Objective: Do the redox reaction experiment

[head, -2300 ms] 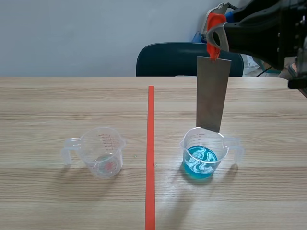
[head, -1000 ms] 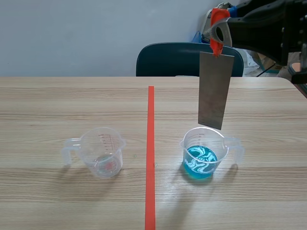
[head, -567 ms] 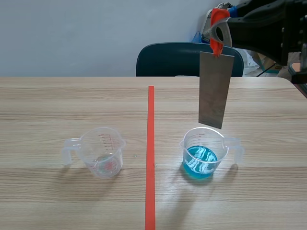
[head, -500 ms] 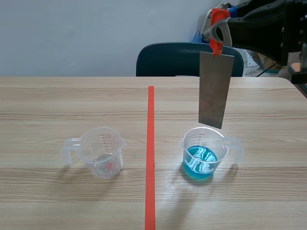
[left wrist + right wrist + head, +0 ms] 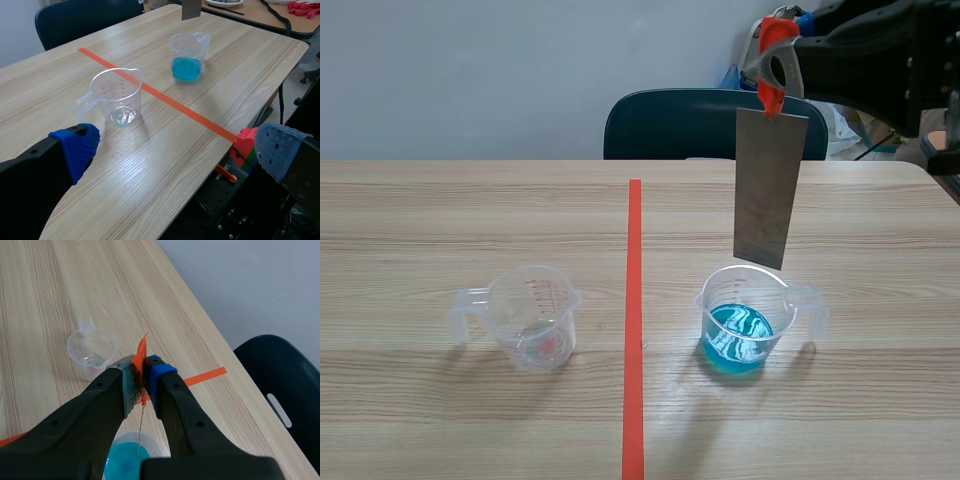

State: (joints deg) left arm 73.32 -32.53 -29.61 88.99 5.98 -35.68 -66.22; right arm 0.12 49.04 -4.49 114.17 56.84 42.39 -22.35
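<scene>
A thin, flat, rectangular plate of dull grey metal [image 5: 767, 190] is held in the air over the right half of the pale wood-grain desk [image 5: 440, 220]. Its long axis is set nearly upright, with a slight lean. The short lower edge is pointed down at the mouth of a clear plastic measuring cup with a handle and spout [image 5: 745, 320]. This edge is seen near the level of the cup's far rim and clear of the liquid inside. The plate's face is matt and faintly mottled, and its corners are square. From the right wrist view it is seen edge-on as a fine line.

A crumpled orange-red tab [image 5: 140, 352] is fixed to the plate's upper edge. The tab is pinched between the pads of the right hand [image 5: 775, 75], which is raised high above the desk.

The cup below is filled low with bright blue liquid [image 5: 738, 335], streaked with pale reflections.

A second clear plastic measuring cup [image 5: 533, 315], marked with red graduations, is stood across a straight orange-red tape line [image 5: 634, 300], well apart from the first. Its handle is turned away from the line.

The left hand [image 5: 177, 149] is kept low at the near edge of the desk. Its blue-padded fingers are spread wide, and nothing is held between them.

A dark blue chair [image 5: 670, 125] is placed behind the desk.
</scene>
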